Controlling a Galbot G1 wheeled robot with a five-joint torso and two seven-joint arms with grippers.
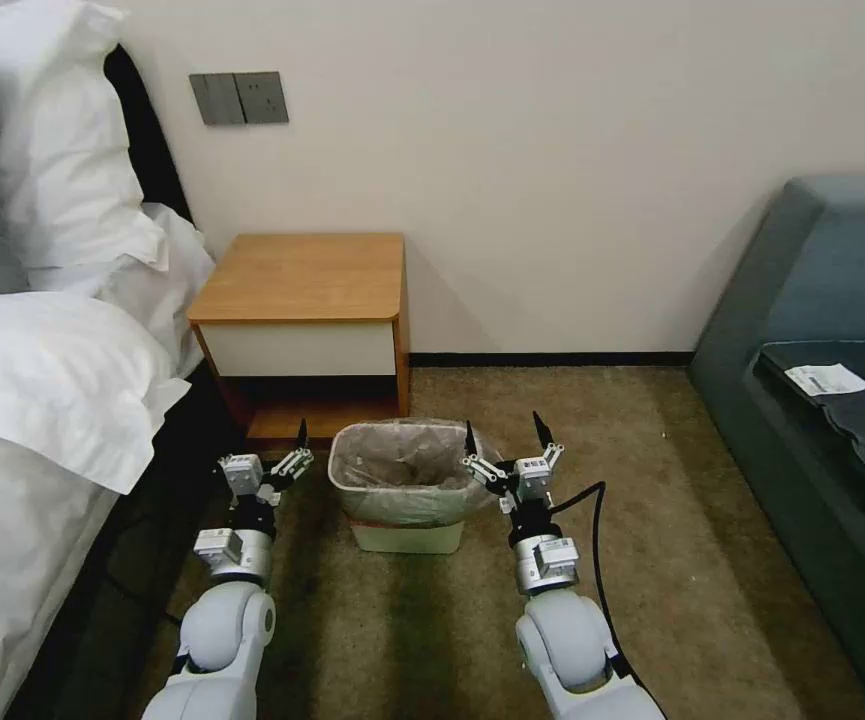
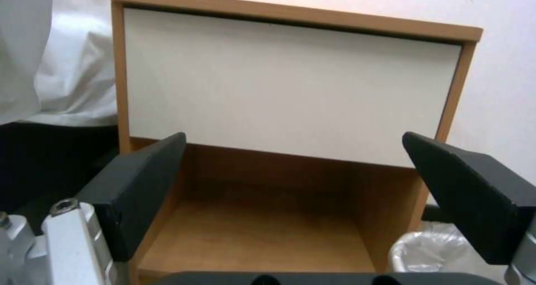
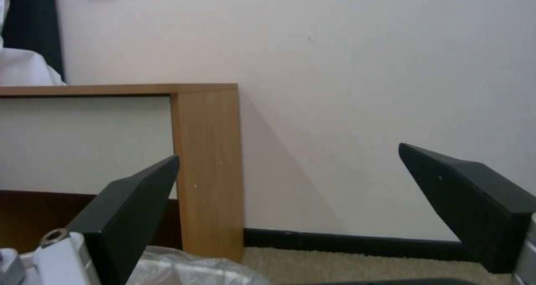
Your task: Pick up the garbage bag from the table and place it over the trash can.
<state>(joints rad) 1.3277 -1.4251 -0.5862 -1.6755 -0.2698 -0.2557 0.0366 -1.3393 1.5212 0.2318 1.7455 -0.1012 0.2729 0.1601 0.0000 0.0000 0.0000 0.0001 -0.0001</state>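
Note:
The garbage bag point(image 1: 404, 495) lines the trash can point(image 1: 407, 540), its crinkly clear plastic folded over the rim; it also shows at the edge of both wrist views point(image 2: 430, 247) point(image 3: 184, 268). The can stands on the carpet in front of the table point(image 1: 302, 275), whose top is bare. My left gripper point(image 1: 282, 450) hangs open just left of the can, facing the table's white drawer front point(image 2: 290, 88). My right gripper point(image 1: 503, 428) hangs open just right of the can's rim, beside the table's side panel point(image 3: 207, 151). Nothing is between either pair of fingers.
A bed with white pillows and duvet point(image 1: 42, 380) runs close along the left. A dark teal sofa point(image 1: 822, 330) with a paper slip point(image 1: 825, 379) stands at the right. The wall point(image 1: 552, 180) is behind, and carpet point(image 1: 592, 420) lies open between can and sofa.

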